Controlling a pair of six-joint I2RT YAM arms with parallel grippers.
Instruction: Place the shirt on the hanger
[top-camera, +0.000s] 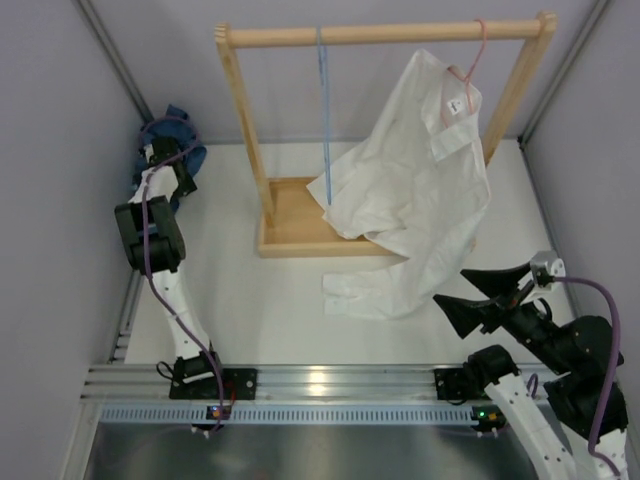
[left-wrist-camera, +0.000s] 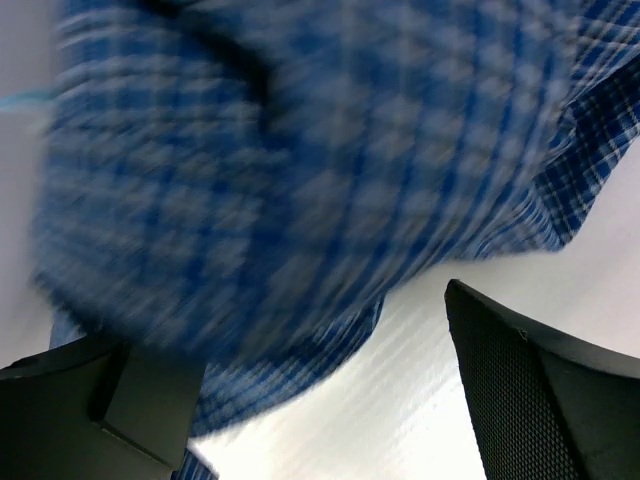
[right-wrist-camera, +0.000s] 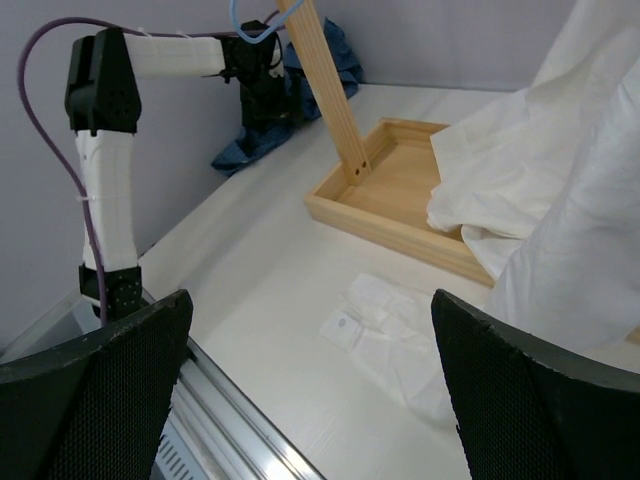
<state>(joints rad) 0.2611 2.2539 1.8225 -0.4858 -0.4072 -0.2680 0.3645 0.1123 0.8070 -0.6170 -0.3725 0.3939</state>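
2 arms stood at very different work. The left gripper (top-camera: 168, 142) was at the shirt (top-camera: 196, 157), which lay bunched in the far left corner of the table (top-camera: 260, 310). That put it well apart from the hanger (top-camera: 323, 110), which hung from the wooden rack (top-camera: 385, 35). In the left wrist view the blurred check cloth bulged between fingers (left-wrist-camera: 540, 390) that stood wide apart, not clamped on it. The right gripper (top-camera: 450, 287) hovered near its base, fingers spread and empty, just beside the white shirt (top-camera: 420, 190). The step looked like the 1st grasp. Next, the left fingers would need to shut on a fold, preferably near the collar, and lift the shirt clear.
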